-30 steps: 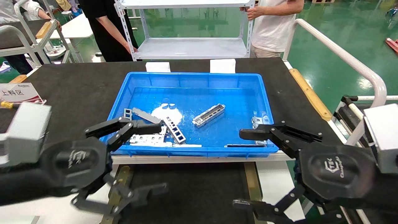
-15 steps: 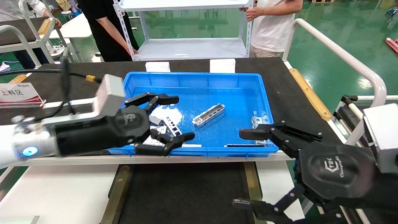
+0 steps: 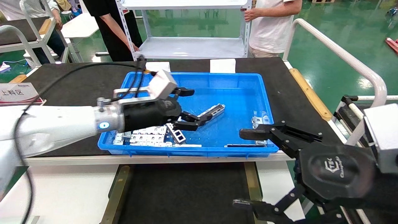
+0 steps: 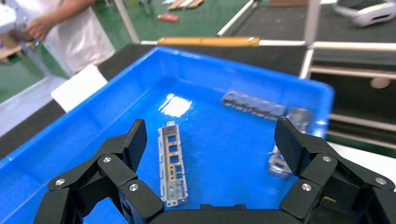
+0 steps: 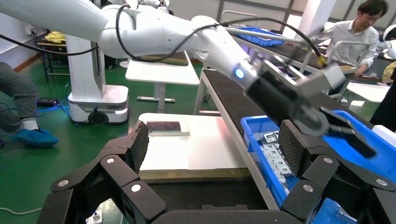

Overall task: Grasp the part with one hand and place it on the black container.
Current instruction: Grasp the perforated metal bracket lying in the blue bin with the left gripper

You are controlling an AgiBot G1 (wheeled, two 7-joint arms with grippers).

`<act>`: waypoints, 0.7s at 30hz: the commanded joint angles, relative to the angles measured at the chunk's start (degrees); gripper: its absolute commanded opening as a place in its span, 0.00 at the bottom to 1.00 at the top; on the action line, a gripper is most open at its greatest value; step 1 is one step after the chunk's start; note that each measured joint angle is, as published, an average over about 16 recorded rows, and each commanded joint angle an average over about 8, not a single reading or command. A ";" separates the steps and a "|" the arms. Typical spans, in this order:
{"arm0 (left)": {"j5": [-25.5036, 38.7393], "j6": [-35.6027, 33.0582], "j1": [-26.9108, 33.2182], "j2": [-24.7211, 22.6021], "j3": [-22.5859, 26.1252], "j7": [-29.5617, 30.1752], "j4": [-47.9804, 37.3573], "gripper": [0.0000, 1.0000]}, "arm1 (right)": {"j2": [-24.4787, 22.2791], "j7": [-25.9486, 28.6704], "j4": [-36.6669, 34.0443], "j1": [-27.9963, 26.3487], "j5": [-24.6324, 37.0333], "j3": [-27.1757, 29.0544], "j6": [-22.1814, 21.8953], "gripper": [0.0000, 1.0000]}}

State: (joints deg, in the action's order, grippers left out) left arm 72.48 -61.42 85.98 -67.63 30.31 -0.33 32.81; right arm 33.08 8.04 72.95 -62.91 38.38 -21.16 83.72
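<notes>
Head view, for your check: 1 part lying on the floor of the blue bin, centre, others at the sides; left gripper just left of it, fingers spread; right gripper parked near right, jaws apart; black container nearest you.

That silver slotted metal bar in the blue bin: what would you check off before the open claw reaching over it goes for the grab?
1. Left gripper open: ok, fingers spread wide.
2. Slim silver-grey slotted metal bar between the fingers: ok, though nearer one finger in the left wrist view.
3. Bar free of other pieces: ok, it lies clear of them on the blue plastic bin floor.
4. Gripper low enough to close: cannot tell.
5. Flat black tray with brass strips free for drop-off: ok.
6. Right gripper out of the way: ok, open near the bin's corner.
</notes>
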 commanded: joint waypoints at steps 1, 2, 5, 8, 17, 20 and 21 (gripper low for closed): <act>1.39 1.55 1.45 -2.44 0.70 -1.51 -4.17 1.00 | 0.00 0.00 0.00 0.00 0.00 0.00 0.00 1.00; 1.86 2.35 2.06 -3.54 0.94 -2.30 -6.10 1.00 | 0.00 0.00 0.00 0.00 0.00 0.00 0.00 1.00; 2.97 4.71 3.74 -6.47 1.48 -4.60 -11.39 1.00 | 0.00 0.00 0.00 0.00 0.00 0.00 0.00 1.00; 3.52 6.85 5.01 -8.73 1.92 -6.45 -15.73 1.00 | 0.00 0.00 0.00 0.00 0.00 -0.01 0.00 1.00; 2.33 11.55 5.07 -10.74 4.58 -6.86 -19.37 0.68 | 0.00 -0.01 0.00 0.00 -0.01 -0.01 0.00 0.57; 1.42 12.73 4.56 -10.85 6.01 -5.66 -18.63 0.31 | -0.01 -0.01 0.00 0.00 -0.01 -0.01 -0.01 0.20; 1.11 13.03 4.38 -10.86 6.55 -5.24 -18.29 0.18 | -0.01 -0.01 0.00 0.00 -0.01 -0.01 -0.01 0.07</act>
State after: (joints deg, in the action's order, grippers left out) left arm 73.58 -48.58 90.37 -78.44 37.04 -5.57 14.64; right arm 33.08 8.03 72.95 -62.91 38.37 -21.17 83.71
